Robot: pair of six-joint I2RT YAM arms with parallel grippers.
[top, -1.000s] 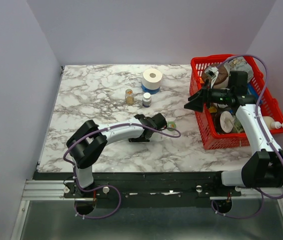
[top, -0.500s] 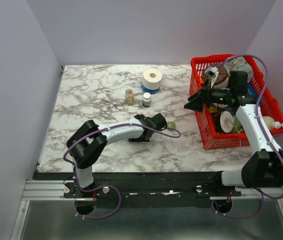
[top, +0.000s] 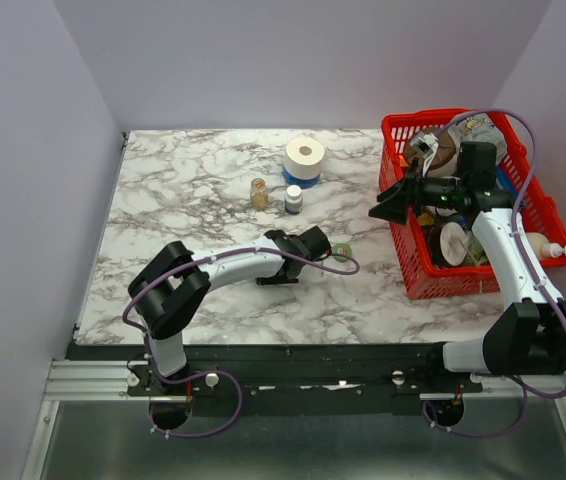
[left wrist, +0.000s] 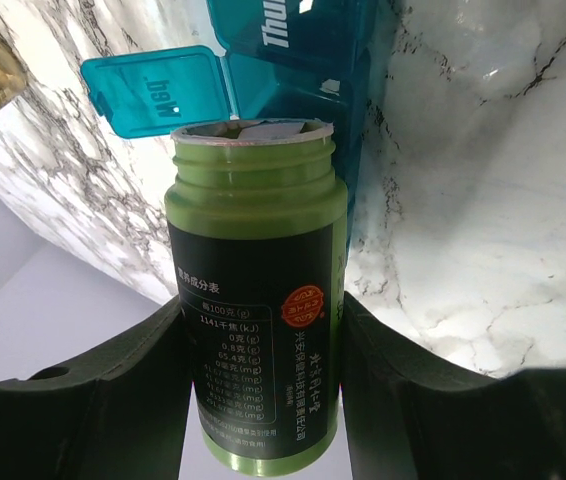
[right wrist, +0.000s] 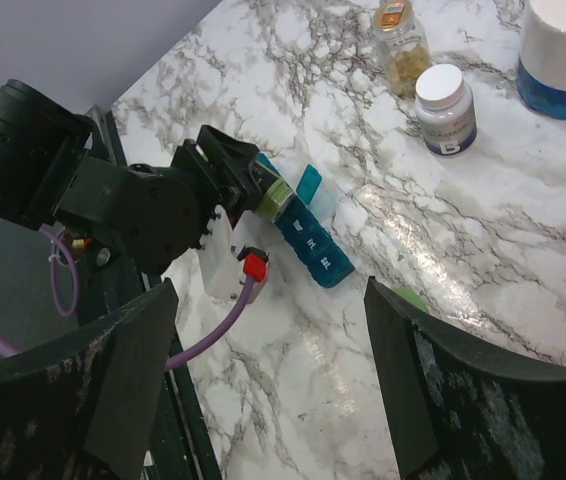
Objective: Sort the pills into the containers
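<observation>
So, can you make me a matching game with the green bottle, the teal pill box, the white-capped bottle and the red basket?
1 green bottle
2 teal pill organizer
3 white-capped bottle
4 red basket

A one lid flipped open
B at the right side of the table
C uncapped, held by the left end effector
D upright, cap on

Pairs: 1-C, 2-A, 3-D, 4-B

Left arm [top: 233, 265] stretched low and forward; left tool [left wrist: 258, 335] clamped on green bottle [left wrist: 256, 240], held sideways. Right arm [top: 508, 255] raised; right tool [right wrist: 268, 375] spread wide, empty.
</observation>
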